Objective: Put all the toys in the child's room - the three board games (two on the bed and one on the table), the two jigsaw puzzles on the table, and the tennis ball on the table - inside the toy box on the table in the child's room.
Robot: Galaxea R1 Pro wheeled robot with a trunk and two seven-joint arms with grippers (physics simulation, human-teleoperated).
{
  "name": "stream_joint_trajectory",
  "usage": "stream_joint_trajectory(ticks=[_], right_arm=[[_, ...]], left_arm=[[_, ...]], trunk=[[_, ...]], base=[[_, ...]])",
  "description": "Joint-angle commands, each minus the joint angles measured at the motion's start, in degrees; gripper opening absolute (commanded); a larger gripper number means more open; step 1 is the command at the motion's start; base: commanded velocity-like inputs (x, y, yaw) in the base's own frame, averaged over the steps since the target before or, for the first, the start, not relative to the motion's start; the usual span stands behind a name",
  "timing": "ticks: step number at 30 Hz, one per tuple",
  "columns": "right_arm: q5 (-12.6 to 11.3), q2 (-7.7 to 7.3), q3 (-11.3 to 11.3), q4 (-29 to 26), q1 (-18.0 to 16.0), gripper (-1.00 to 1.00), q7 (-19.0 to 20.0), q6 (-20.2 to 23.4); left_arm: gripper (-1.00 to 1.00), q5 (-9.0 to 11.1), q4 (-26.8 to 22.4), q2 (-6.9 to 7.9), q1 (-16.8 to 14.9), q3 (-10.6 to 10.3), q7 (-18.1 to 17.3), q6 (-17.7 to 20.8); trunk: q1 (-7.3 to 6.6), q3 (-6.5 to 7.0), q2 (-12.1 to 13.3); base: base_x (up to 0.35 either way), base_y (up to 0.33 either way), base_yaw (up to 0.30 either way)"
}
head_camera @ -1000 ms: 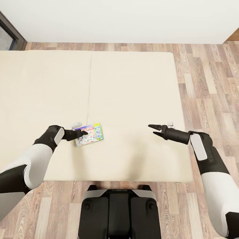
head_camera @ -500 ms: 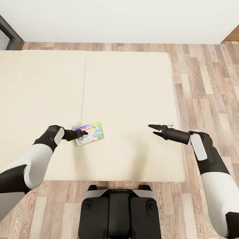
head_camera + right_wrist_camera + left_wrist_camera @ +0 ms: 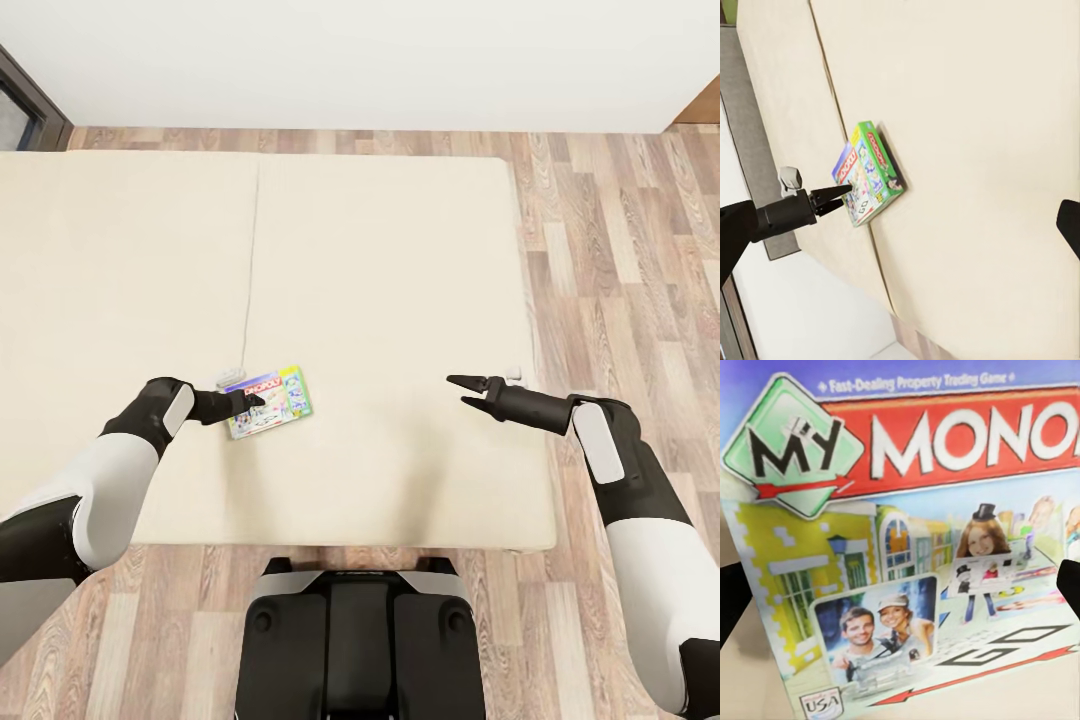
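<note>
A colourful My Monopoly board game [image 3: 272,402] is held by my left gripper over the cream bed [image 3: 390,260], near its front edge. The gripper's tips are at the box's left end over the lid. In the left wrist view the box lid [image 3: 915,547] is very close, with a dark finger at either side. The right wrist view shows the same box [image 3: 870,176] with the left gripper [image 3: 844,196] holding it. My right gripper [image 3: 461,391] is open and holds nothing, hovering above the bed's right part, well apart from the game.
Wood floor [image 3: 620,250] runs along the bed's right side and in front of it. A white wall stands behind the bed, with a dark door frame [image 3: 20,100] at the far left. My base [image 3: 355,640] is against the bed's front edge.
The whole view shifted a little sideways a second ago, so the camera moved. Both arms and the board game keep their places relative to each other.
</note>
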Motion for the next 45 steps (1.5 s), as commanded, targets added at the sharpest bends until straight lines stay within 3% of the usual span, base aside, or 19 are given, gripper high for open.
stream_joint_trajectory(ticks=[1,45], right_arm=[[0.4,0.03,-0.1,0.0,0.0,1.00,0.4,0.3],[0.4,0.06,-0.1,0.0,0.0,1.00,0.4,0.3]], left_arm=[[1.00,-0.1,-0.1,-0.03,0.0,0.3,-0.2,0.4],[1.00,-0.2,-0.1,-0.20,0.0,0.4,-0.3,0.4]], trunk=[[0.03,-0.06,-0.1],[0.03,-0.06,-0.1]], base=[[0.000,-0.089,0.000],[0.000,-0.188,0.000]])
